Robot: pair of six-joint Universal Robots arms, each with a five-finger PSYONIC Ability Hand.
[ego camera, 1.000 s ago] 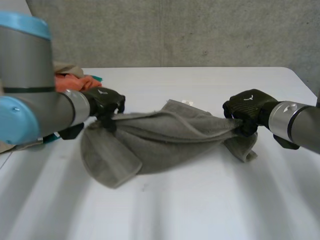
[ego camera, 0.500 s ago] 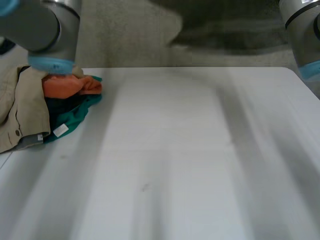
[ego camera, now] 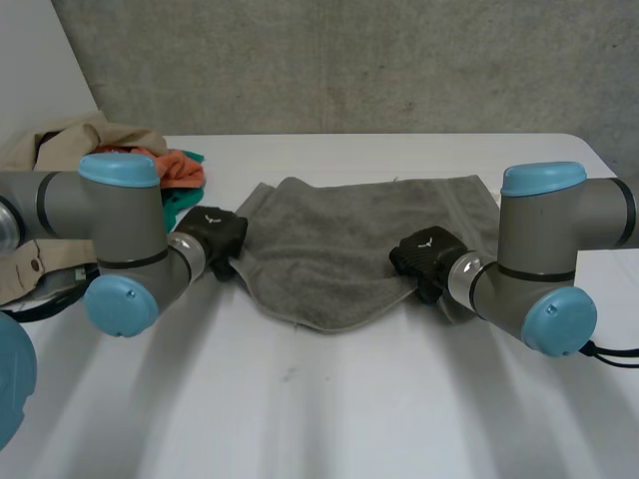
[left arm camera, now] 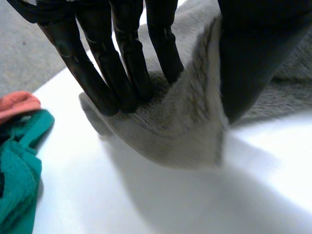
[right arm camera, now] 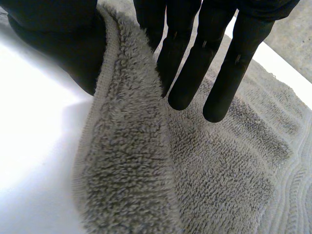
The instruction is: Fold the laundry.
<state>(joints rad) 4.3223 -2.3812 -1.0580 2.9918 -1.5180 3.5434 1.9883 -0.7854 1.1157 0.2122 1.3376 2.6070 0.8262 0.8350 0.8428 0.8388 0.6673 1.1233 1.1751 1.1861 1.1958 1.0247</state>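
Head view, left to right across the tabletop [ego camera: 329,409]: we see a heap of beige, orange and teal clothes [ego camera: 172,168] at the far left corner. Just beside it, our left hand [ego camera: 212,232] pinches the grey towel [ego camera: 329,235] at its left edge, between fingers and thumb. The towel lies spread toward the far edge, its long axis running left to right between both hands. Our right hand [ego camera: 427,254] pinches the near edge toward its right end, likewise. We judge both pinched spots must travel together toward the far edge.
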